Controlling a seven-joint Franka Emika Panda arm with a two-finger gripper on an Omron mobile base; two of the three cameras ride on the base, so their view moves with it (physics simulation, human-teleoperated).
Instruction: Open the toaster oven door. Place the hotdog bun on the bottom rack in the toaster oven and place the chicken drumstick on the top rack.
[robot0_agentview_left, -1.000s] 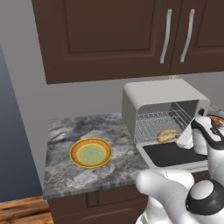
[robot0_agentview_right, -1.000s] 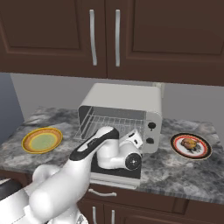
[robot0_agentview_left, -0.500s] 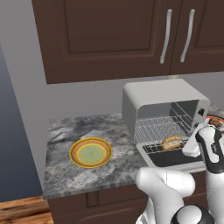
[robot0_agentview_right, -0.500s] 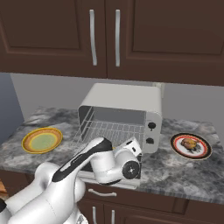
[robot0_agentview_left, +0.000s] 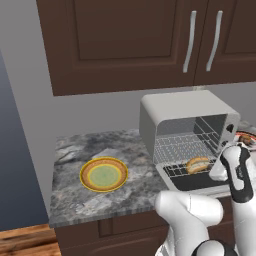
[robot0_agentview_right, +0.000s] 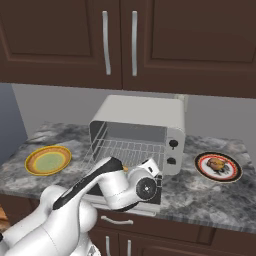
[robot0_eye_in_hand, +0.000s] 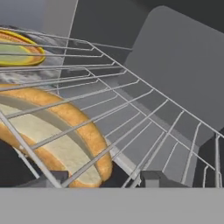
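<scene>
Hand view puts the hotdog bun (robot0_eye_in_hand: 52, 140) at lower left, close to the lens, with thin silver wires crossing in front of it; I cannot tell which shelf those wires belong to. My gripper (robot0_eye_in_hand: 100, 179) points into the toaster oven (robot0_agentview_left: 175, 107), its two dark tips standing apart at the bottom edge with the bun's near end between them. Whether they pinch the bread or have let go I cannot tell.

In the left base view the bun lies at right of centre on the bottom rack (robot0_agentview_left: 172, 171), just outside the mouth of the oven. The toaster oven door (robot0_agentview_left: 195, 182) is folded down flat in front, which is why my wrist can reach in low over it. The bun's part doesn't look done yet, I judge.

The bun is oblong, golden-tan at the crust, with a paler cream band along its split.

The chicken drumstick (robot0_agentview_right: 216, 164), dark brown, sits on a dark-rimmed plate (robot0_agentview_right: 231, 175) at the right of the right base view, well apart from the oven; the top rack awaits it.
</scene>
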